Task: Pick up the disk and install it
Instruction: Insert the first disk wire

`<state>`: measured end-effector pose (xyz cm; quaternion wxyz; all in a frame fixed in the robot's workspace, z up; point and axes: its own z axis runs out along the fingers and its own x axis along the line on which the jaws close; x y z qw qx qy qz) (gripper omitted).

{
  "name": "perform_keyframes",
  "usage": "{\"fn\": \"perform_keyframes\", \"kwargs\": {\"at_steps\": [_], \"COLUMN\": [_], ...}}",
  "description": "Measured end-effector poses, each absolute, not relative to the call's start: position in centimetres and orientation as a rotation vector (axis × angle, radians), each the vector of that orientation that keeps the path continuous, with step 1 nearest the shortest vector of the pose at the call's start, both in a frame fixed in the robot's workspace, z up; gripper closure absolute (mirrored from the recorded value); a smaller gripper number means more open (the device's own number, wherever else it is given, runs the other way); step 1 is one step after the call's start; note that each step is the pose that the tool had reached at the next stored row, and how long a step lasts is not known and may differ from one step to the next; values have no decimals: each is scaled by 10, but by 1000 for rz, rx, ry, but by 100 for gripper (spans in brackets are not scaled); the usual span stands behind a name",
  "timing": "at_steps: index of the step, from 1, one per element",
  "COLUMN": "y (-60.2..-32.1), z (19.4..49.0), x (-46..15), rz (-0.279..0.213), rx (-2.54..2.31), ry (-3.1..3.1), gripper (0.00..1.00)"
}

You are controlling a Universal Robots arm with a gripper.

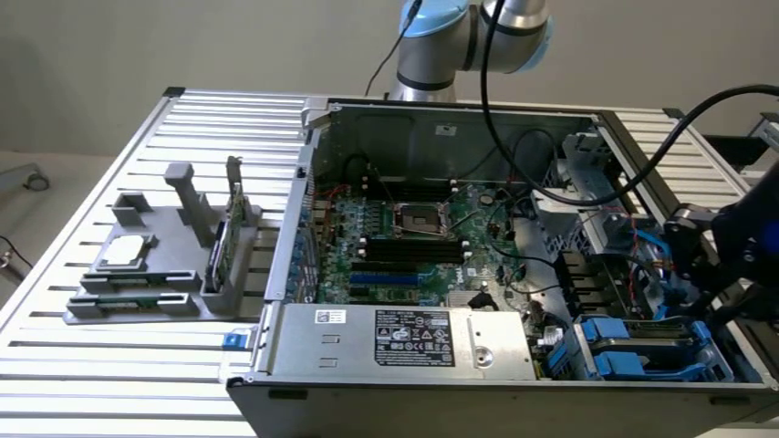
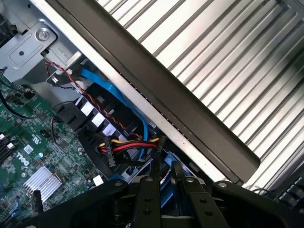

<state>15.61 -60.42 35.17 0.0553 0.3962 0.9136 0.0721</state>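
Note:
My gripper [image 1: 728, 274] hangs over the drive bay at the exterior view's right end of the open computer case [image 1: 305, 182]. In the wrist view its dark fingers [image 2: 147, 199] stand close together, and between them a blue plastic edge shows, which is part of the drive bay below; I hold no disk. My gripper [image 2: 168, 180] sits just inside the case's dark side wall [image 2: 190, 114], above a bundle of red, yellow and black power wires [image 2: 126, 147]. Blue drive carriers [image 1: 633, 351] fill the bay below the gripper.
A blue data cable [image 2: 118, 102] runs along the side wall near the fingers. The motherboard [image 1: 414, 237] and the power supply [image 1: 402, 338] take up the rest of the case. On the slatted table [image 1: 146, 383], a grey fixture [image 1: 159, 306] carries a square chip [image 1: 128, 251] and a narrow card [image 1: 232, 228].

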Motion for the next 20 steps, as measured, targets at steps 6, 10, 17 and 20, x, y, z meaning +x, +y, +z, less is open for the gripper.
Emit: {"fn": "perform_keyframes", "kwargs": {"at_steps": [6, 10, 17, 20], "y": [-603, -603, -603, -602], "z": [350, 348, 345, 344], "x": [155, 155, 155, 155], "rz": [210, 203, 193, 190], "rx": [1253, 1294, 1373, 1408], "ry": [2762, 2751, 2725, 2713], "gripper": [76, 76, 76, 76]}}
